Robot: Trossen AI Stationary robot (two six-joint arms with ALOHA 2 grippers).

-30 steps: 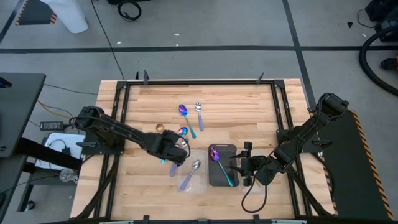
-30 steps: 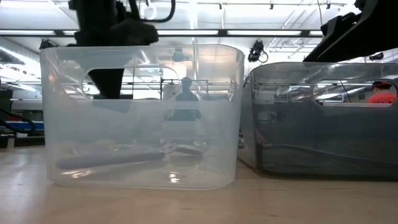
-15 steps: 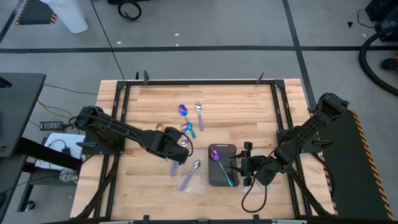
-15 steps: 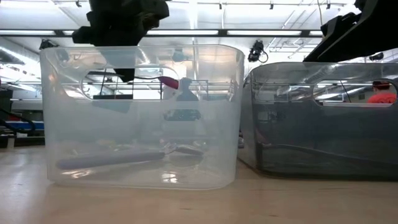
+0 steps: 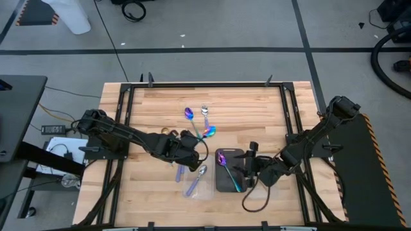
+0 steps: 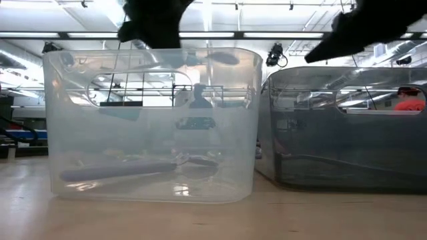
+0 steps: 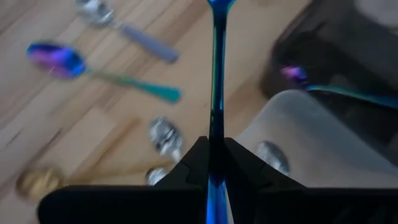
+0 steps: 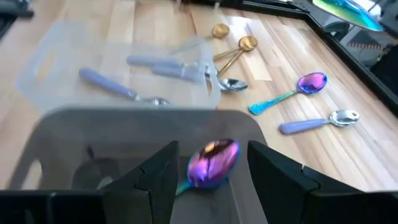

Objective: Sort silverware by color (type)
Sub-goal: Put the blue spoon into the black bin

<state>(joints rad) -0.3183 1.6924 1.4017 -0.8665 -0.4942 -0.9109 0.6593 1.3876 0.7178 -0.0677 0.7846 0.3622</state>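
A grey floor (image 5: 212,29) crossed by dark tape lines (image 5: 192,49) surrounds the wooden surface (image 5: 244,109). Long ceiling lights (image 6: 280,35) run overhead, and a person (image 6: 198,95) stands far behind.

The wooden table (image 5: 257,115) carries a clear tray (image 5: 194,183) near its front middle, with a dark tray (image 5: 228,172) just right of it. Farther back lie an iridescent spoon (image 5: 190,117) and, right beside it, a silver spoon with a lilac handle (image 5: 205,117). Left of the trays rest what look like two gold spoons (image 8: 231,45), partly hidden from above.
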